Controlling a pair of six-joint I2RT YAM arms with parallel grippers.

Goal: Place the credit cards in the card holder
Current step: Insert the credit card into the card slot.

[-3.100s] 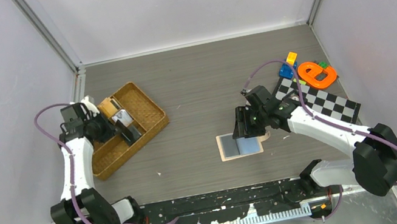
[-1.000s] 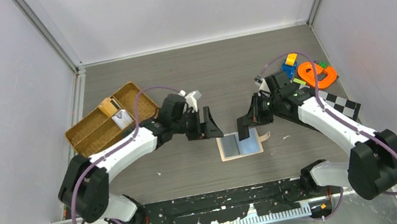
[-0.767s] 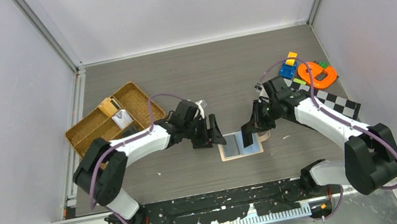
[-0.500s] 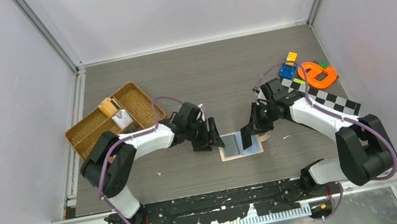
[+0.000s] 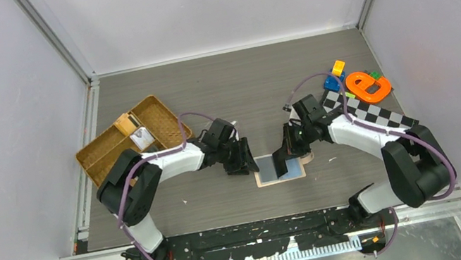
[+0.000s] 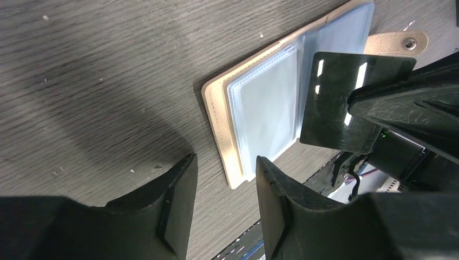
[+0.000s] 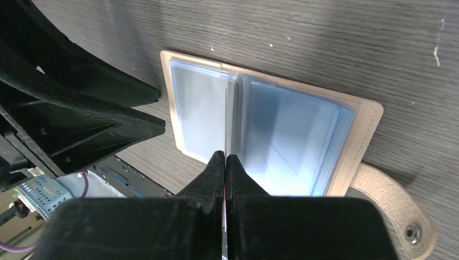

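The card holder [image 5: 290, 169] lies open and flat on the table, its clear pockets [image 6: 265, 108] facing up and its snap tab [image 7: 398, 214] to one side. My right gripper [image 7: 224, 157] is shut on a credit card [image 6: 346, 103], a dark one that stands on edge over the holder's middle fold [image 7: 233, 92]. My left gripper [image 6: 226, 165] is open at the holder's left edge, one finger [image 6: 178, 200] on each side of its near corner, with a gap still showing. In the top view it [image 5: 244, 161] sits just left of the holder.
A brown wicker tray [image 5: 91, 149] stands at the left and holds a small grey flat piece [image 5: 140, 138]. Behind the right arm are a checkerboard sheet [image 5: 383, 119], an orange toy [image 5: 368, 86] and a blue block [image 5: 332, 80].
My left gripper came from the tray side to the holder's left edge, and its jaws have opened. My right gripper has brought the card a little lower and further left over the holder.
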